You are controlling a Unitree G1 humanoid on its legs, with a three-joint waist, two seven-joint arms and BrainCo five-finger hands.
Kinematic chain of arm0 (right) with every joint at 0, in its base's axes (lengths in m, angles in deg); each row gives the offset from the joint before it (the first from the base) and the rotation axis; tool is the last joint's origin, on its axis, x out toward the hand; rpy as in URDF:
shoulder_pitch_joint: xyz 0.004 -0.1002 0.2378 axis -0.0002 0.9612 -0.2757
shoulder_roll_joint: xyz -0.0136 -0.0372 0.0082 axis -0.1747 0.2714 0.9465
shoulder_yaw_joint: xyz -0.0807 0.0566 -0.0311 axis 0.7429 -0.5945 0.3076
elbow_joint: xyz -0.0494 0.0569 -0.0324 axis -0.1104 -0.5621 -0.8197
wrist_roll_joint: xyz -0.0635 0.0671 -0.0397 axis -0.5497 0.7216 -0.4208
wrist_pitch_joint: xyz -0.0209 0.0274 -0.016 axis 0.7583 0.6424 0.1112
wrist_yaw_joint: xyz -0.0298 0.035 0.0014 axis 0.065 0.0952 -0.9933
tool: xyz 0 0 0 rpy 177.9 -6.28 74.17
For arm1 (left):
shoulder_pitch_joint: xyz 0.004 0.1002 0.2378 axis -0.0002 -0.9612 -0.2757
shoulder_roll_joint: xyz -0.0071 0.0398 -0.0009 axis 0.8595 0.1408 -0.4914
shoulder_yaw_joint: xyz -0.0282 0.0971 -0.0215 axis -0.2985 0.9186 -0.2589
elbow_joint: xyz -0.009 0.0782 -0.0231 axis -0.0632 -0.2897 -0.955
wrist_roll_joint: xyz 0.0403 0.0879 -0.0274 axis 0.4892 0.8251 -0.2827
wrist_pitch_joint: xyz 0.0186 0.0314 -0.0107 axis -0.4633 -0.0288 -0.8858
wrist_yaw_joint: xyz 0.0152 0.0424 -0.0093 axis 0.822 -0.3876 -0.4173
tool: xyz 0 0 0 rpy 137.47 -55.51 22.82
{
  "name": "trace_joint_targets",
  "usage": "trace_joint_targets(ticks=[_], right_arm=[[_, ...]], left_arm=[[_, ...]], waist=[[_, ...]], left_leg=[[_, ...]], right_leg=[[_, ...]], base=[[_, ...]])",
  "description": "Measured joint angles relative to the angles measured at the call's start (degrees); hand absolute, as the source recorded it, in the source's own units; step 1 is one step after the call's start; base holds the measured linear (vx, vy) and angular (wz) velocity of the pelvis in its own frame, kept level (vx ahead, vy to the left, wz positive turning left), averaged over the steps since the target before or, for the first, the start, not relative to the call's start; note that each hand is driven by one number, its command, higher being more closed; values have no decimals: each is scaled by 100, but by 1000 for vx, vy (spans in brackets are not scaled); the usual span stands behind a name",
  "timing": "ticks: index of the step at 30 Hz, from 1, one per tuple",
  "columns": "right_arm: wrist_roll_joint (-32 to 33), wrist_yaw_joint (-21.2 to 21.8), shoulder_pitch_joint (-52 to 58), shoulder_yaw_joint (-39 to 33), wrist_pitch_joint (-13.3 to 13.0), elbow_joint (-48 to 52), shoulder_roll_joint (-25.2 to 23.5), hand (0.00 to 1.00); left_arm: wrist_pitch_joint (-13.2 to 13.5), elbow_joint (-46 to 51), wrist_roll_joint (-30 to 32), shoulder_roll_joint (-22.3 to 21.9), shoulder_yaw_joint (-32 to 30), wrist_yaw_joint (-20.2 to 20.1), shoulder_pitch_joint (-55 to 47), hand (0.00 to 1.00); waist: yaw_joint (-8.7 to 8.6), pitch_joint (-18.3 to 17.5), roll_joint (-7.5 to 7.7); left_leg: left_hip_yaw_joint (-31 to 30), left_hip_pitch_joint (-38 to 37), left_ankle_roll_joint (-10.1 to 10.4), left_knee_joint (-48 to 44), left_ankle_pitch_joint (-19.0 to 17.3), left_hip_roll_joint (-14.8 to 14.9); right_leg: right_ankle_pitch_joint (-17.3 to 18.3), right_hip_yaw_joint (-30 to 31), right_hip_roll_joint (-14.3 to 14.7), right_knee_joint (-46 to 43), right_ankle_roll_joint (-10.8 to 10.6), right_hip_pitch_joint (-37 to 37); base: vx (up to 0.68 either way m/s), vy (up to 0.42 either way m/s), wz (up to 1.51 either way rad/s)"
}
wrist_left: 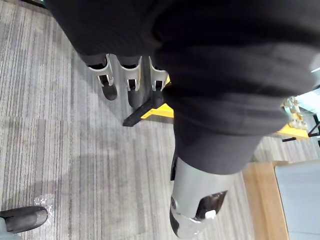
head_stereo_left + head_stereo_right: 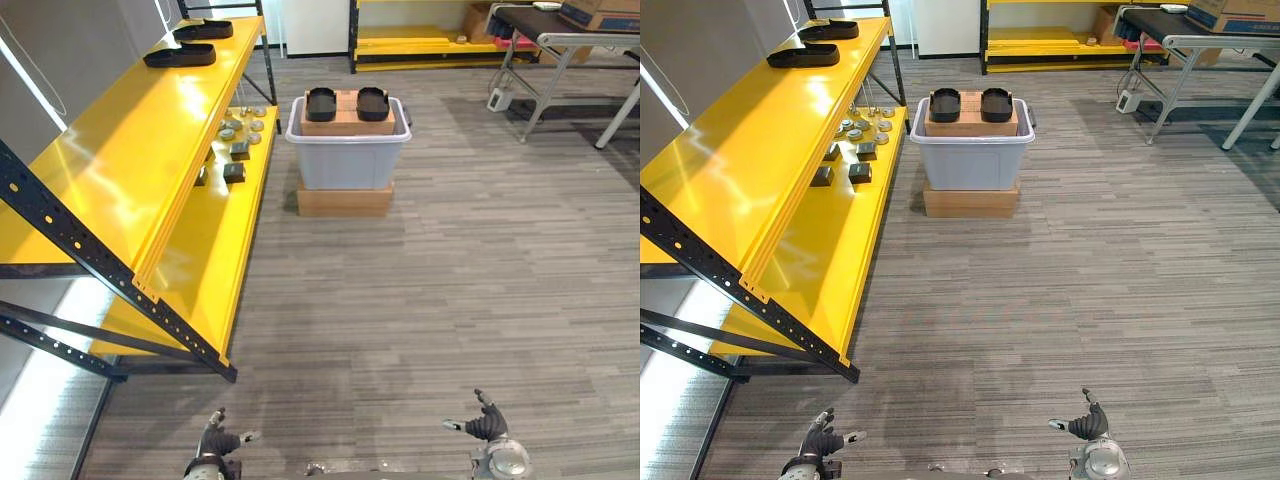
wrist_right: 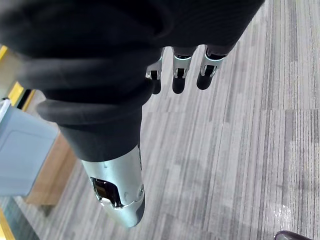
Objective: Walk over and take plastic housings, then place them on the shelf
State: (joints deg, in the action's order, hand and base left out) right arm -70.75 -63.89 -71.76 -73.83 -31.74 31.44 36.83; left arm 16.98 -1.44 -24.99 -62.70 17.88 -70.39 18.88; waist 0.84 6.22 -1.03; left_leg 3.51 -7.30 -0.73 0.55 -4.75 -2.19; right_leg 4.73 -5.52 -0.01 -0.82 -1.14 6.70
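Note:
Two black plastic housings (image 2: 321,103) (image 2: 372,103) lie side by side on a cardboard box (image 2: 347,124) inside a grey bin (image 2: 347,162), far ahead on the floor. Two more black housings (image 2: 180,56) (image 2: 203,31) rest at the far end of the yellow shelf (image 2: 130,160) on my left. My left hand (image 2: 214,440) and right hand (image 2: 486,424) hang low at the near edge, well short of the bin. Both have relaxed straight fingers (image 1: 131,82) (image 3: 179,74) over the carpet and hold nothing.
The bin stands on a flat cardboard box (image 2: 345,201). Small metal parts (image 2: 238,128) lie on the shelf's lower level. A second yellow rack (image 2: 410,45) stands at the back, and a table (image 2: 575,42) with boxes at the back right. Grey carpet stretches between me and the bin.

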Motion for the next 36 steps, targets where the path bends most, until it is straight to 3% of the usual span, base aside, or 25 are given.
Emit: trace_joint_targets(ticks=[6, 10, 13, 14, 15, 17, 19, 21, 22, 23, 24, 25, 26, 27, 28, 29, 30, 31, 32, 33, 34, 36], right_arm=[[204, -121, -171, -144, 105, 0, -34, 0], [314, -233, -318, -406, 149, -1, -33, 0], [420, -243, -454, -515, 178, 0, -28, 0], [481, -245, -454, -514, 210, 0, -38, 0], [489, -244, -447, -513, 217, 0, -41, 0], [682, -244, -394, -507, 311, 2, -131, 0], [770, -244, -383, -496, 335, 2, -147, 0], [820, -250, -452, -495, 333, 8, -102, 0], [821, -251, -519, -480, 332, 9, -46, 0], [821, -252, -574, -473, 333, 9, -13, 0], [821, -258, -661, -473, 332, 18, 15, 0], [819, -278, -661, -469, 329, 41, 11, 0], [816, -284, -659, -469, 330, 56, 9, 0], [816, -304, -599, -470, 334, 133, 1, 0], [816, -343, -598, -479, 341, 191, 17, 0], [815, -346, -630, -477, 339, 241, -8, 0], [811, -342, -674, -458, 329, 263, -34, 0], [811, -338, -672, -439, 331, 259, -31, 0], [812, -337, -663, -398, 332, 259, -27, 0], [817, -344, -663, -271, 325, 262, -22, 0], [822, -345, -662, -205, 294, 263, -17, 0], [866, -355, -669, -201, 275, 263, -18, 0]], left_arm=[[-12, 252, -8, 18, -99, 18, -49, 0], [-28, 285, -31, 20, -144, 28, -38, 0], [-67, 486, -124, 10, -306, 51, -60, 0], [-69, 493, -134, 19, -338, 138, -20, 0], [-68, 494, -138, 20, -338, 144, -18, 0], [-98, 494, -239, 77, -325, 202, 29, 0], [-146, 495, -256, 136, -314, 258, 93, 0], [-146, 492, -258, 178, -306, 270, 274, 0], [-143, 488, -262, 177, -298, 276, 438, 0], [-142, 488, -266, 167, -293, 284, 516, 0], [-142, 483, -278, 173, -282, 295, 633, 0], [-143, 473, -284, 187, -282, 323, 673, 0], [-143, 471, -284, 188, -282, 358, 680, 0], [-143, 444, -281, 182, -288, 382, 649, 0], [-143, 410, -276, 114, -290, 382, 645, 0], [-135, 406, -272, 109, -292, 381, 645, 0], [-135, 395, -272, 94, -294, 379, 652, 0], [-137, 357, -273, 33, -347, 374, 634, 0], [-141, 354, -273, 3, -372, 365, 587, 0], [-142, 349, -278, -24, -384, 355, 496, 0], [-151, 335, -286, -43, -383, 353, 487, 0], [-151, 339, -291, -92, -382, 351, 485, 0]], waist=[[8, 18, 44], [33, 38, 25], [44, 147, -30], [39, 209, -65], [30, 215, -79], [-6, 320, -93], [-8, 418, -115], [-61, 491, -77], [-137, 622, -208], [-171, 644, -176], [-186, 755, -206], [-186, 769, -143], [-188, 768, -90], [-202, 767, -24], [-291, 727, -148], [-314, 715, -160], [-302, 726, -180], [-288, 754, -230], [-274, 764, -243], [-219, 777, -253], [-173, 804, -233], [2, 867, -135]], left_leg=[[134, 186, 6, -79, -31, -2], [296, 556, -118, -584, -369, 35], [451, 786, -237, -1044, -752, 52], [469, 854, -295, -1246, -956, 39], [466, 852, -309, -1267, -986, 38], [431, 595, -448, -1295, -1130, 4], [424, 339, -439, -1241, -1176, 11], [249, 111, -417, -1077, -1188, 80], [108, 3, -368, -981, -1210, 199], [68, -78, -336, -925, -1219, 268], [29, -251, -186, -837, -1251, 368], [1, -423, -11, -809, -1329, 400], [-23, -539, 98, -798, -1391, 405], [-83, -734, 288, -801, -1500, 438], [-146, -725, 345, -1000, -1504, 634], [-147, -614, 457, -1230, -1445, 706], [-83, -314, 779, -1965, -1245, 842], [-4, 164, 844, -3282, -810, 1040], [16, 421, 753, -4031, -373, 1182], [97, 834, 726, -5424, -339, 1509], [242, 1138, 637, -6215, -399, 1710], [497, 1766, 347, -6841, -582, 1790]], right_leg=[[-2, 81, -7, -27, 0, -191], [40, 219, -1, -169, -33, -436], [451, 372, -43, -948, -172, -858], [720, 299, -121, -1782, -373, -1207], [742, 263, -132, -1973, -391, -1291], [916, -228, -403, -3701, -380, -2099], [1115, -575, -543, -3858, -345, -2354], [1138, -837, -598, -3426, -325, -2579], [1058, -946, -551, -3002, -285, -2767], [902, -967, -516, -2740, -261, -2855], [410, -1014, -435, -2078, -253, -2987], [-93, -975, -433, -1407, -207, -3023], [-324, -935, -442, -1198, -212, -3031], [-942, -812, -492, -1335, 135, -3062], [-766, -939, -462, -1911, 387, -3243], [-579, -990, -450, -2091, 445, -3306], [-289, -1053, -357, -2273, 540, -3236], [-50, -1091, -205, -2241, 642, -2918], [53, -1092, -107, -2162, 698, -2674], [179, -1072, 80, -1959, 784, -2152], [245, -1002, 191, -1796, 829, -1755], [359, -807, 224, -1306, 832, -926]], base=[[3, -2, -7], [19, 24, -22], [14, 59, -30], [-2, 73, -21], [28, 81, -10], [221, 77, 0], [319, 51, 4], [363, -11, 41], [308, -49, 52], [404, -76, 49], [438, -106, 34], [471, -126, 29], [530, -181, 34], [551, -230, 37], [670, -315, 37], [551, -289, 21], [708, -392, 10], [610, -338, 0], [729, -380, -12], [478, -227, -23], [555, -234, -29], [549, -191, -33]])
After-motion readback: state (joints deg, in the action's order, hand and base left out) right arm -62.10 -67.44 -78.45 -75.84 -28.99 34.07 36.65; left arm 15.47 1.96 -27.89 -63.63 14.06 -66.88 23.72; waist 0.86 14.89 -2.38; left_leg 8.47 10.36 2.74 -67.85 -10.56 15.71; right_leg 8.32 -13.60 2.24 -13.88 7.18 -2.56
